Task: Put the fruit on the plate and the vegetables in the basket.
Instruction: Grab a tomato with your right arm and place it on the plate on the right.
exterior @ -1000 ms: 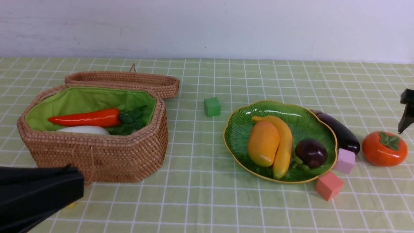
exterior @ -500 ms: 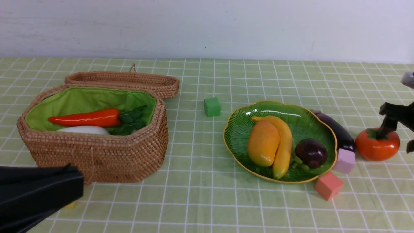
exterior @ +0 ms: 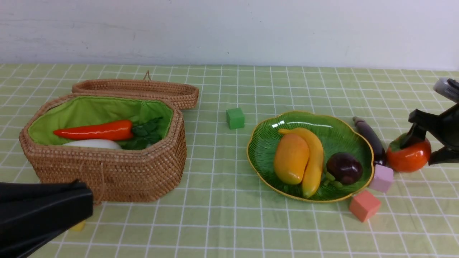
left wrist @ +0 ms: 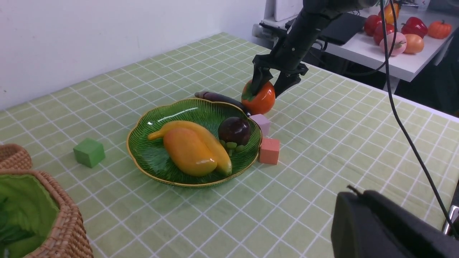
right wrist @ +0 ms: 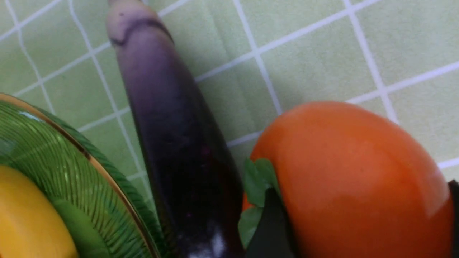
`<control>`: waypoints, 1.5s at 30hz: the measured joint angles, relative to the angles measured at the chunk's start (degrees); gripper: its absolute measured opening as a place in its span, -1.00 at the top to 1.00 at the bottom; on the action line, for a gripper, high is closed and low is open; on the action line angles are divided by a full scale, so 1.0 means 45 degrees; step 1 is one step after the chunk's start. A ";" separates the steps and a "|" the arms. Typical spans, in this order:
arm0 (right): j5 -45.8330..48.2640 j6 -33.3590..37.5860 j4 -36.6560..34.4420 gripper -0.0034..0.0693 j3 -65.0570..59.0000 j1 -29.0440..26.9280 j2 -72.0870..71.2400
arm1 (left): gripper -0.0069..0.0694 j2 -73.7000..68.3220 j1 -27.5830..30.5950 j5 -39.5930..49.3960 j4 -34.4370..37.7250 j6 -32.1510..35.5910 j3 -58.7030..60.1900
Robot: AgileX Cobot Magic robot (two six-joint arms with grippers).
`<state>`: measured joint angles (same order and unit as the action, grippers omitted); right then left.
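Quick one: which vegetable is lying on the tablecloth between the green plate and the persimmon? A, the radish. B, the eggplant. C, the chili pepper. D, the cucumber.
B: the dark-purple eggplant lies on the cloth between the plate and the persimmon, while the chili pepper and the radish are in the basket.

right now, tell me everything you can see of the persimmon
The persimmon is a glossy orange-red squat toy, plastic by its shine, with a green calyx. It sits tilted on the checked cloth, calyx turned toward the eggplant, which it touches or nearly so. The right hand straddles it, a finger against each side.
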<state>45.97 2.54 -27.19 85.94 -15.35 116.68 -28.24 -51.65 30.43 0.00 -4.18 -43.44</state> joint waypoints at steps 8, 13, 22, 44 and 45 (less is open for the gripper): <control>0.0020 0.1161 -0.0780 -0.47 0.0000 -0.0067 0.0119 | 0.85 0.0000 0.0000 -0.0133 0.0000 0.0000 0.0000; 0.0057 0.1273 -0.0712 -0.47 0.0000 -0.0095 0.0107 | 0.85 0.0000 0.0000 -0.0133 0.0000 0.0000 0.0000; 0.1379 0.1299 0.1112 -0.47 -0.0130 -0.0074 -0.2182 | 0.85 0.0000 0.0000 -0.0122 0.0000 0.0000 0.0000; 0.1897 0.1979 -0.0654 -0.47 -0.0130 0.4396 -0.2540 | 0.85 0.0000 0.0000 0.0217 -0.0538 0.0044 0.0000; 0.1661 0.1979 -0.0787 -0.47 -0.0130 0.4396 -0.2314 | 0.85 0.0000 0.0000 0.0217 -0.0538 0.0044 0.0000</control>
<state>53.45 11.45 -30.73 85.36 4.43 106.26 -28.24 -51.65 31.40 -2.42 -3.98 -43.44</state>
